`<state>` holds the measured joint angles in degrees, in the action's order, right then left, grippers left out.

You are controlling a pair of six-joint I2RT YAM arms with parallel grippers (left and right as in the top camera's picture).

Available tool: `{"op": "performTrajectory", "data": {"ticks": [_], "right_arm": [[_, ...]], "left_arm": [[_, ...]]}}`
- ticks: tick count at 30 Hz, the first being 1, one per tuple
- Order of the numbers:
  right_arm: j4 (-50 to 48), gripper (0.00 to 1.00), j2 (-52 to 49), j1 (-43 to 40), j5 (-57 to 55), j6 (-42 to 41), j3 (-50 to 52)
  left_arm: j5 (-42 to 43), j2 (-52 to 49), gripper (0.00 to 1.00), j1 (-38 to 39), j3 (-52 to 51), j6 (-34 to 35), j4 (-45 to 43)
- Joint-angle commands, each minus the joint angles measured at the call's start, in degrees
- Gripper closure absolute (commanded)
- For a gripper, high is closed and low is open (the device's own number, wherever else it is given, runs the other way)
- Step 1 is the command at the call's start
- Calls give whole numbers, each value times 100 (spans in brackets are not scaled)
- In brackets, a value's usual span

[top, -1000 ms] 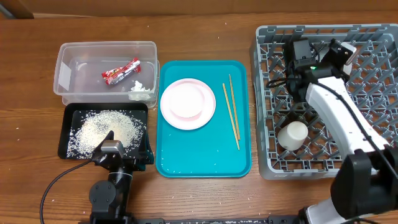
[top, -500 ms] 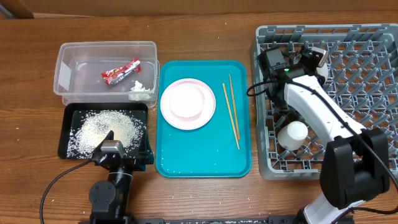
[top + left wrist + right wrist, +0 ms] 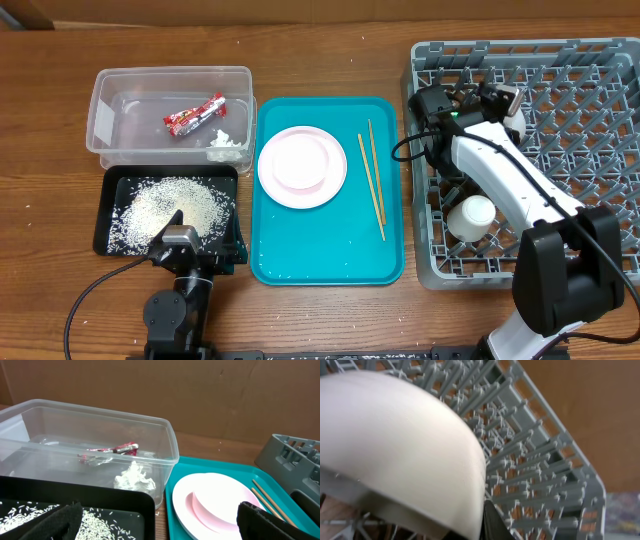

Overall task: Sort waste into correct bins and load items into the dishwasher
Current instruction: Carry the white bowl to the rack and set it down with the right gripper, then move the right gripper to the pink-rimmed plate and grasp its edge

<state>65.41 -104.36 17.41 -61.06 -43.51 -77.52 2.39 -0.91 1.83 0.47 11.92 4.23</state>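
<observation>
1. Bench [image 3: 330,50]: the tub [image 3: 170,70] stands toward the far-left corner. The shallow tray [image 3: 170,171] lies directly before it, just beside its near wall.
2. In the tub: the wrapper [image 3: 195,114] lies about the middle. The tissue [image 3: 228,145] lies in the near-right corner, right of and before the wrapper.
3. In the shallow tray: rice [image 3: 170,205] is spread over the middle.
4. Large tray [image 3: 320,245]: mid-bench, just right of the tub and the shallow tray.
5. On the large tray: the plate [image 3: 301,166] sits in the far-left part. The chopsticks [image 3: 372,178] lie right of it, side by side, running far to near.
6. Dish rack [image 3: 600,110]: by the right edge, just right of the large tray.
7. In the dish rack: the cup [image 3: 472,217] is in the near-left part. The bowl [image 3: 395,445] is behind it, far-left.
</observation>
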Motion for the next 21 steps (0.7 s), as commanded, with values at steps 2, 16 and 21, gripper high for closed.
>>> {"op": "performTrajectory", "data": {"ticks": [2,16,21], "right_arm": [[291,96,-44,103,1008,-498,-20],[828,34,-11,1134,1235,-428,-715],[675,31,-11,1779,1762,155,-1231]], "left_arm": [[39,26,0,-35,-20,52,2],[37,26,0,-35,-20,52,2],[37,26,0,-35,-20,52,4]]}}
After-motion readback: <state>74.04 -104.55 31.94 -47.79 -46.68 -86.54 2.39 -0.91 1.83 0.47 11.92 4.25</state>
